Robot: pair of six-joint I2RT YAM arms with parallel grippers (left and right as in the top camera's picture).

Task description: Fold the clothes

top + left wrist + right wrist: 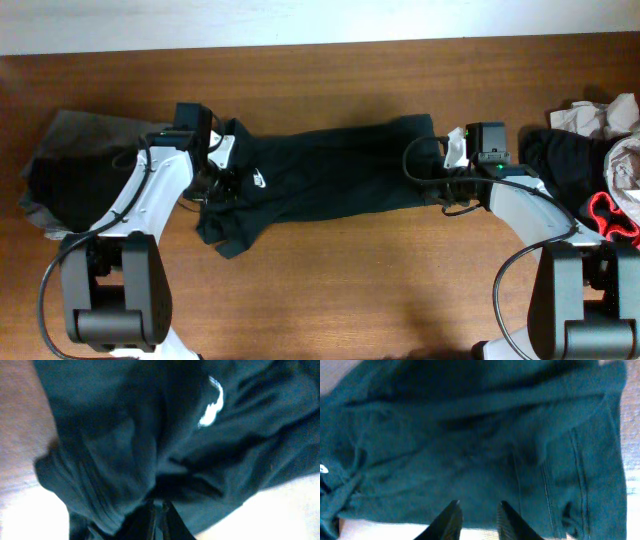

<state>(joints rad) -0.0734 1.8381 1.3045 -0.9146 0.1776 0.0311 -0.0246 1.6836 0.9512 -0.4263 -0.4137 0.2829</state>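
- Overhead view: your black T-shirt [330, 175] lay stretched across the middle of the table [350, 300], with its white logo [258, 181] toward the left end.
- Your left gripper [213, 182] sat at the shirt's left end, just beside the logo. In the left wrist view its fingers [150, 522] were pressed together, empty, just above the black cloth.
- Your right gripper [440, 178] sat at the shirt's right end. In the right wrist view its fingers [451, 520] stood apart with the shirt's edge in the gap, not clamped.
- A dark grey garment [70, 170] lay at the table's left edge, and a heap of clothes [600, 165] in black, beige and red trim lay at the right edge.
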